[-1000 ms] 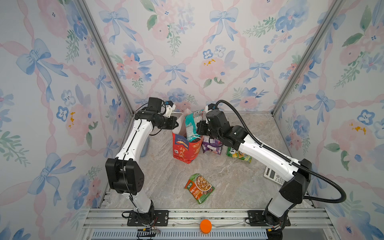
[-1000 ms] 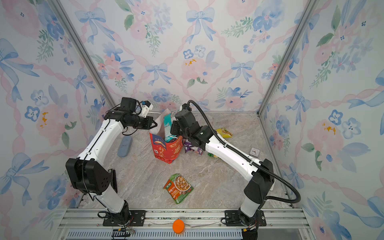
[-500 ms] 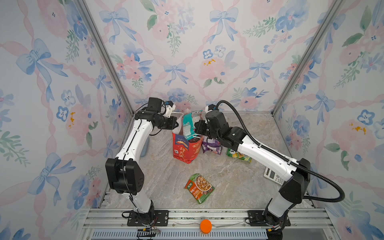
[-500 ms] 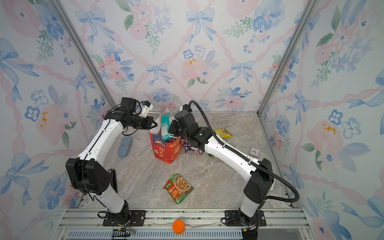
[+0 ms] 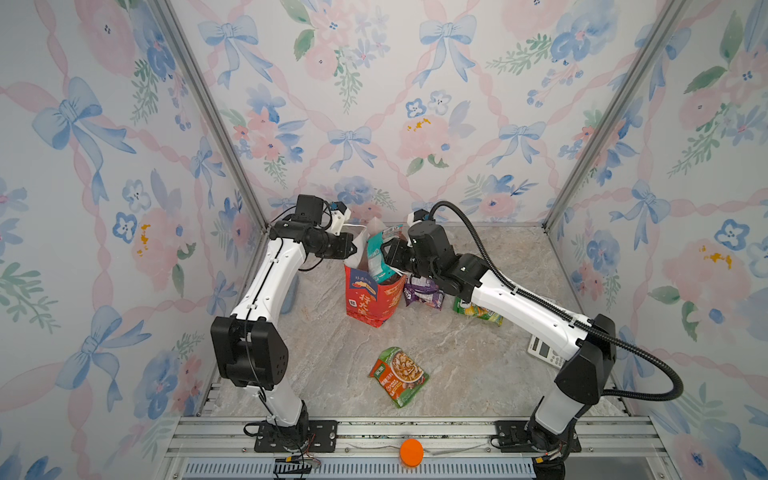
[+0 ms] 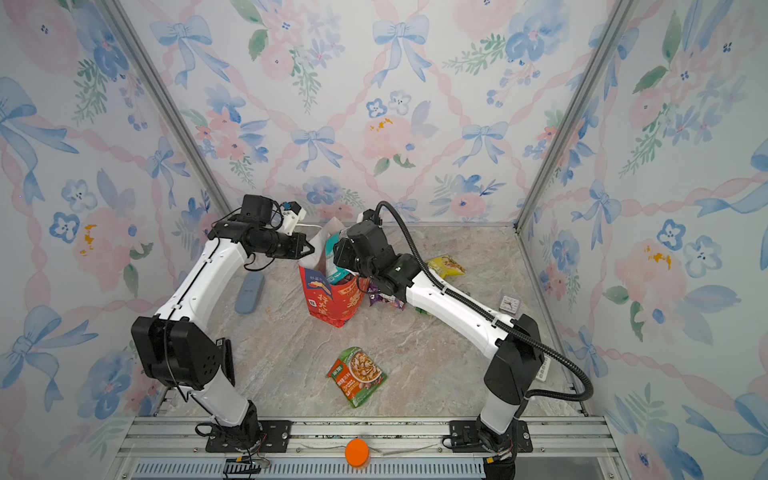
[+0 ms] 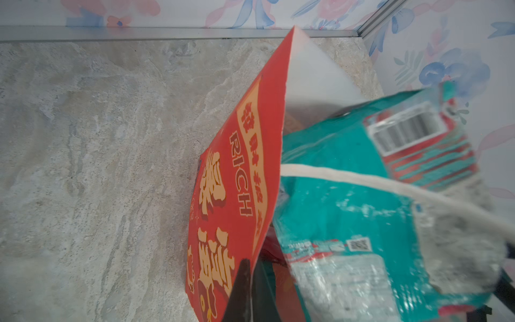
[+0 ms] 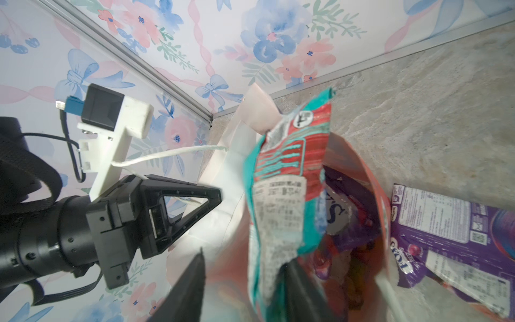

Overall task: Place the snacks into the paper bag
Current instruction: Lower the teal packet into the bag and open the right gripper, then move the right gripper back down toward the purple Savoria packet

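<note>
My left gripper (image 7: 249,263) was clenched on the upright red paper bag (image 7: 237,172); my right gripper (image 8: 245,256) stood released around a crinkly teal plastic packet (image 8: 278,212) in its mouth.

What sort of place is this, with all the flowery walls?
Likely a robot test booth, not a home: two arms bolted to a metal rail, wallpapered panels boxing them in, snacks and a bag laid out.
</note>
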You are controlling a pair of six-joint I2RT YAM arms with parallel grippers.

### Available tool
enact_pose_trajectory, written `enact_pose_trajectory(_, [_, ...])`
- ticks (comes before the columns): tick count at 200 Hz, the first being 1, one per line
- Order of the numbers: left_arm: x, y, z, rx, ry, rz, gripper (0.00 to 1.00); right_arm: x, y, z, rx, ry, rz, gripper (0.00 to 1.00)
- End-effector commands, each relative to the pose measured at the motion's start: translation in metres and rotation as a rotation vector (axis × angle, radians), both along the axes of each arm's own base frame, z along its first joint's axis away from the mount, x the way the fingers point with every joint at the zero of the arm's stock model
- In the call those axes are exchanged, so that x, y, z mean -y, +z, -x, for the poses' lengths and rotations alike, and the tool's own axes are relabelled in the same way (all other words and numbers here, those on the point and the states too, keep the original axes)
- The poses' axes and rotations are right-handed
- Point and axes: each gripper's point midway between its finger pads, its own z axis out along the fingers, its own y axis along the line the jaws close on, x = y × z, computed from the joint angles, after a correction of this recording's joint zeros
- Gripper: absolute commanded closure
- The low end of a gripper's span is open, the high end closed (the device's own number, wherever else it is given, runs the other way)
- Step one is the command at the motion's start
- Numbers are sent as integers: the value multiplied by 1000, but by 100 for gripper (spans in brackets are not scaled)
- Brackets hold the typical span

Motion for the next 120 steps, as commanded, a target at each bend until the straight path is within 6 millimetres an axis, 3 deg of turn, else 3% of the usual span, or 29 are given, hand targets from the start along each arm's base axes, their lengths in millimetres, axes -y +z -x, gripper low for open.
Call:
enact_pose_trajectory(1, [-5, -10, 9, -47, 6, -10, 100, 6, 30, 2, 84, -5, -7, 11])
enact_pose_trajectory(13, [-5, -11, 9, -48, 7, -11, 100, 11, 39, 2, 113, -10, 9, 0])
enact_pose_trajectory(44, [-5, -11, 9, -48, 9, -12, 100, 22, 48, 0, 147, -13, 36, 3])
enact_pose_trajectory(49, [-5, -12, 9, -49, 9, -13, 100, 29, 61, 4, 167, -17, 20, 3])
enact_pose_trajectory(76, [-5, -12, 8, -50, 8, -13, 100, 42, 71, 4, 191, -24, 29, 4])
enact_pose_trajectory(120, [-5, -13, 8, -52, 7, -13, 100, 81, 72, 9, 206, -79, 95, 3])
